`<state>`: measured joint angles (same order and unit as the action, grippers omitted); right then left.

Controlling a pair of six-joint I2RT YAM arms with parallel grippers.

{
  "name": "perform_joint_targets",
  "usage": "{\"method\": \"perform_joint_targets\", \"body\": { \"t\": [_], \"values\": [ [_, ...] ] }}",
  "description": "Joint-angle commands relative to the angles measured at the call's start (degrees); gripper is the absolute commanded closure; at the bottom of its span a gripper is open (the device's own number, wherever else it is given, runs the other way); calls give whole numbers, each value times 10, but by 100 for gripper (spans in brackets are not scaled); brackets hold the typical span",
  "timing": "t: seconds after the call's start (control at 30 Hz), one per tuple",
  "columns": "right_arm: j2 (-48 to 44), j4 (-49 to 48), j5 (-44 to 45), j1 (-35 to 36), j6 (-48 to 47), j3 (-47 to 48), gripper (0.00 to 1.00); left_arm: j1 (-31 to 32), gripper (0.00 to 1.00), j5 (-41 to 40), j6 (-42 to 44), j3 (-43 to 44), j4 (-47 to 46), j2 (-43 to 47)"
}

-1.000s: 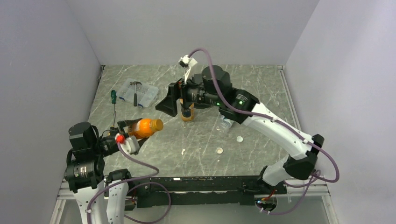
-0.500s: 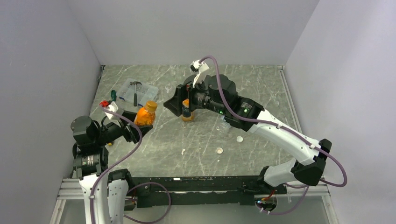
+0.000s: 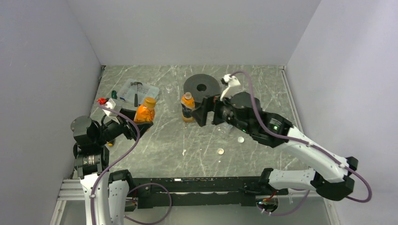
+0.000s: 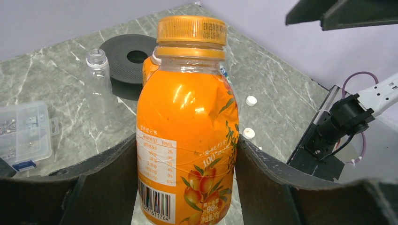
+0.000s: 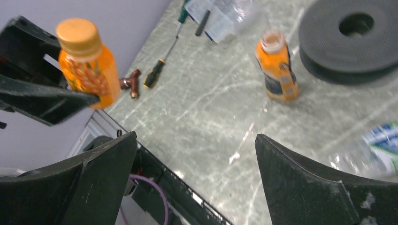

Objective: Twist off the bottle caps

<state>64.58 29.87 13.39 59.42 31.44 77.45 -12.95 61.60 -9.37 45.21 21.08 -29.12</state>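
Note:
My left gripper (image 3: 140,123) is shut on the short stubby orange bottle (image 4: 187,140) and holds it upright above the table. Its orange cap (image 4: 191,30) is on. My right gripper (image 3: 202,115) is open and empty, just right of the tall orange bottle with the dark blue label (image 3: 187,108). That bottle stands upright, and its neck (image 5: 273,41) looks open. The right gripper (image 5: 197,154) faces the stubby bottle (image 5: 89,70). A clear bottle (image 4: 97,70) stands capless at the back. Two white caps (image 3: 241,139) (image 3: 220,151) lie on the table.
A big black disc (image 3: 202,86) lies behind the tall bottle. A clear plastic box (image 3: 136,92) with a hammer and a green-handled screwdriver (image 3: 114,95) sit at the back left. Another clear labelled bottle (image 5: 375,140) lies under my right arm.
My right gripper has pulled back from over the tall bottle, to its right. My left gripper has turned the stubby bottle from lying sideways to upright.

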Motion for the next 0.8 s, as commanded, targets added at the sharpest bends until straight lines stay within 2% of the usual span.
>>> {"method": "perform_joint_targets", "body": {
  "t": [0.0, 0.1, 0.27, 0.33, 0.47, 0.6, 0.77],
  "values": [
    [-53, 138, 15, 2, 68, -22, 0, -1, 78, 24, -4, 4, -27, -13],
    [-13, 163, 32, 2, 20, 39, 0, -1, 79, 46, 24, 19, 7, -26],
    [107, 124, 63, 2, -63, 182, 0, -1, 79, 61, 36, 25, 19, -26],
    [129, 70, 65, 2, -69, 185, 0, -1, 79, 66, 26, 27, 9, -27],
    [150, -66, 0, 2, -38, 158, 0, -1, 79, 77, 23, 32, 7, -31],
    [203, -85, -27, 14, -38, 213, 4, -1, 79, 77, 22, 26, -5, -23],
    [215, -162, -73, 19, -32, 209, 6, 0, 79, 75, -8, 0, -54, -27]
  ]
}}
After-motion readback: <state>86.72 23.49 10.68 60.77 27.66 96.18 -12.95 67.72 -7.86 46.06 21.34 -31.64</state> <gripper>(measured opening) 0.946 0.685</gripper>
